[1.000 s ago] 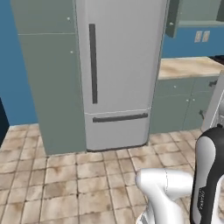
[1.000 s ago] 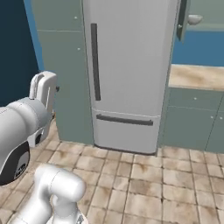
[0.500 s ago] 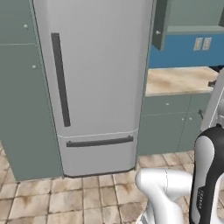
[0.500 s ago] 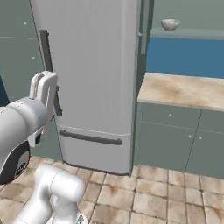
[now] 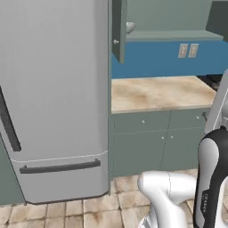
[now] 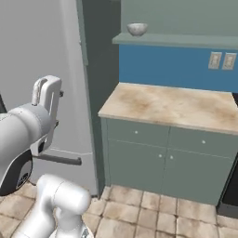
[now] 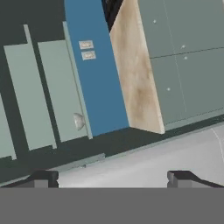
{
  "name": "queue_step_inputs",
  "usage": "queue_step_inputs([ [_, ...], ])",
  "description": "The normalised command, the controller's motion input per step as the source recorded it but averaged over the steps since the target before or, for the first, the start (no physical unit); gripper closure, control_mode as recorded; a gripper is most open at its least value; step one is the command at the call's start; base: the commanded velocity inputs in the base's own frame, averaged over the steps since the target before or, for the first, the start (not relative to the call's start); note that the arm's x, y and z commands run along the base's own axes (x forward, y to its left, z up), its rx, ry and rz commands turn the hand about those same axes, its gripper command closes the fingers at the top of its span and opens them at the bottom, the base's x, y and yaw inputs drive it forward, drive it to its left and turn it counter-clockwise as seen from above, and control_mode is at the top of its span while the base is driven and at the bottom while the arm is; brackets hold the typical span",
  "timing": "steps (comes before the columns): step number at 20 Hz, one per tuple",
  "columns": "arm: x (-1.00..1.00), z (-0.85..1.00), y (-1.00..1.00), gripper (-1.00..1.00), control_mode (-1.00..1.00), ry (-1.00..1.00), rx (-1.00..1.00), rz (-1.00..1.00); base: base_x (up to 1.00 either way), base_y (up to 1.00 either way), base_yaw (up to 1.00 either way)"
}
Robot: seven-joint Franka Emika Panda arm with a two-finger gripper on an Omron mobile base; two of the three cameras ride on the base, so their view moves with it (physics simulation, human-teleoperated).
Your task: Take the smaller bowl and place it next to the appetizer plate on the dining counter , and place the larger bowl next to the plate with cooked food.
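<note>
Both base views look forward from behind the arm, sharing the marbled counter (image 5: pixel 160 92) and fridge (image 6: pixel 42 69); the hand view, rolled sideways, faces that counter (image 7: pixel 138 74) well beyond the gripper (image 7: pixel 112 177).

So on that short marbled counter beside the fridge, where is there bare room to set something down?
The whole beige countertop is bare, bordered by the fridge on one side, the blue backsplash with its outlets behind, and a dark appliance at the far end. Above, the open shelf holds one small bowl near the fridge end.
</note>
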Motion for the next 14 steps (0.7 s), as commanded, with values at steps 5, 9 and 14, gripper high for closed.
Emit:
queue_step_inputs([
  [5,0.0,0.0,0.0,-1.0,1.0,0.0,0.0,0.0,0.9,-0.65,0.02],
  [9,0.0,0.0,0.0,-1.0,1.0,0.0,0.0,0.0,1.0,-0.21,0.07],
  [14,0.0,0.0,0.0,-1.0,1.0,0.0,0.0,0.0,1.0,-0.09,0.08],
])
